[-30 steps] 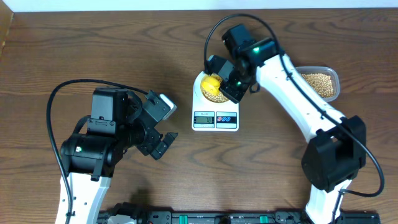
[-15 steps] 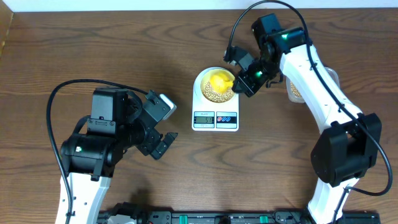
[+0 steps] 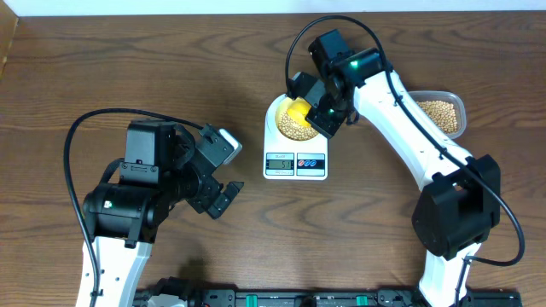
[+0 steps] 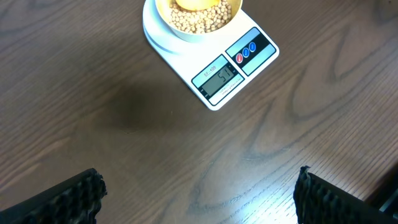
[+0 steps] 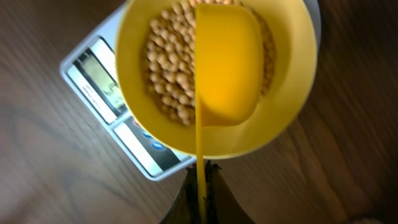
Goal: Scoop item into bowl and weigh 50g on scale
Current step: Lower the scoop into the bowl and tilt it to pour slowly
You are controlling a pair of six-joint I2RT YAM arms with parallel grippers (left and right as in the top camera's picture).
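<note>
Yellow measuring spoon (image 5: 227, 68) pinched by right end effector (image 5: 200, 186) over cream bowl (image 5: 292, 106) of tan beans (image 5: 168, 68) on white scale (image 4: 217, 81), left end effector (image 4: 199, 199) spread wide, empty.

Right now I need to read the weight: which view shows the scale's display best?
Left wrist: the scale's display lies unobstructed, its digits large. Overhead shows it tiny; right wrist shows it blurred, beside the bowl.
</note>
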